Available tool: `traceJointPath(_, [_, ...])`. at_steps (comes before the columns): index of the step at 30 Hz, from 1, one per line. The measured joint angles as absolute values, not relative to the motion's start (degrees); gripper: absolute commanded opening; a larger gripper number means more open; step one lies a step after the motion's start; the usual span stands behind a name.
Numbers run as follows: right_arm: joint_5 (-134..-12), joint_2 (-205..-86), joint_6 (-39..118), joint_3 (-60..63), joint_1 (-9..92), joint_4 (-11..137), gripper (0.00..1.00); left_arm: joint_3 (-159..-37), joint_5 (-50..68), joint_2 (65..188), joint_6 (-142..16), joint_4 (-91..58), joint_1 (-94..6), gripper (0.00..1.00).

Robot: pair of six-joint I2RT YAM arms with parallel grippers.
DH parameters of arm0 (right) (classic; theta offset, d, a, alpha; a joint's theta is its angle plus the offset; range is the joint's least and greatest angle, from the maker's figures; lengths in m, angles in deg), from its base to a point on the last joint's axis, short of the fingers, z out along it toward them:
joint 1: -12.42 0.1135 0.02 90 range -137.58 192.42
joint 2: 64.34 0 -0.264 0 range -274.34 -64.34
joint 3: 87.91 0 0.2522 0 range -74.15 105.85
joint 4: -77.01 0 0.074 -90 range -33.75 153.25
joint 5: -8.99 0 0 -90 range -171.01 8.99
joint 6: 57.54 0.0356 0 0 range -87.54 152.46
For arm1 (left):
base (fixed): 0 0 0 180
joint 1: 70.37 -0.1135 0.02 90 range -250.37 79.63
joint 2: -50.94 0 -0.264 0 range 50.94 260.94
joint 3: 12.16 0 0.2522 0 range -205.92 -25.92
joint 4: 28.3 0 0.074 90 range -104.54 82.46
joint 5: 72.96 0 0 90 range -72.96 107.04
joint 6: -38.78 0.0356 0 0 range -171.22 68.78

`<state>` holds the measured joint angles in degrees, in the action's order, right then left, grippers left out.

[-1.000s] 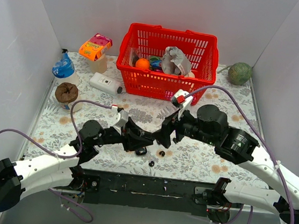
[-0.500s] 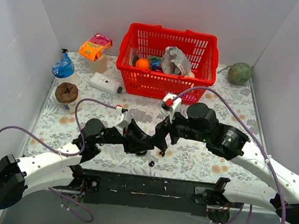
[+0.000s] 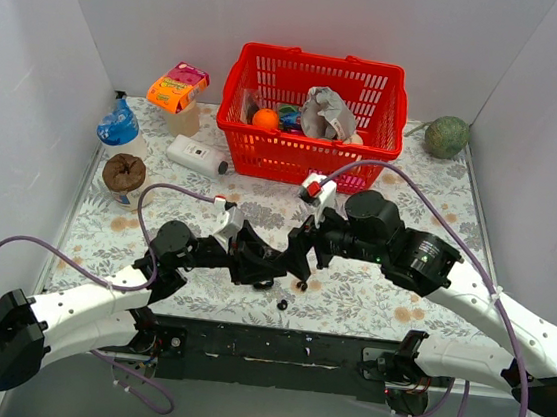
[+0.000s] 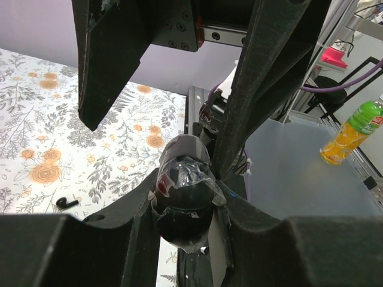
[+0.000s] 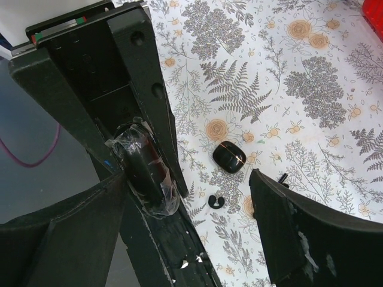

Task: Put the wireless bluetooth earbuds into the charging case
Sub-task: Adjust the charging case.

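Observation:
My left gripper (image 3: pixel 257 264) is shut on a black rounded object wrapped in clear tape (image 4: pixel 182 185), also seen in the right wrist view (image 5: pixel 143 170). I cannot tell what it is. My right gripper (image 3: pixel 298 256) is open, and its jaws straddle the left gripper's tip (image 5: pixel 191 227). A glossy black oval, the charging case (image 5: pixel 229 157), lies on the floral mat just below the left fingers (image 3: pixel 263 283). A small C-shaped black earbud piece (image 5: pixel 216 202) lies nearer the table edge (image 3: pixel 283 304). Another tiny black bit (image 5: pixel 282 177) lies by the right finger (image 3: pixel 302 286).
A red basket (image 3: pixel 309 162) full of items stands at the back. A white box with a black cap (image 3: pixel 196 156), a blue-capped bottle (image 3: pixel 117 128), an orange packet (image 3: pixel 177 86) and a brown round thing (image 3: pixel 123 173) sit back left. A green ball (image 3: pixel 447 137) sits back right.
My right arm has moved only slightly, keeping its open jaws around the left gripper's tip. The left gripper has shifted slightly right. The black pieces on the mat have not moved.

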<state>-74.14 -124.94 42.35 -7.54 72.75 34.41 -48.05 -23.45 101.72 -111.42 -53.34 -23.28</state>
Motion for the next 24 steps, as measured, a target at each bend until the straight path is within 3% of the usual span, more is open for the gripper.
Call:
traceJointPath(16, [-75.1, -124.21, 44.98, -7.54, 68.12, 34.69, 0.87, -47.05, -22.84, 99.82, -110.61, -51.05, -22.91, 0.0])
traceJointPath(24, [-71.51, -120.8, 43.62, -7.7, 67.55, 35.7, 0.74, -47.05, -23.23, 99.58, -110.64, -51.0, -22.71, 0.0])
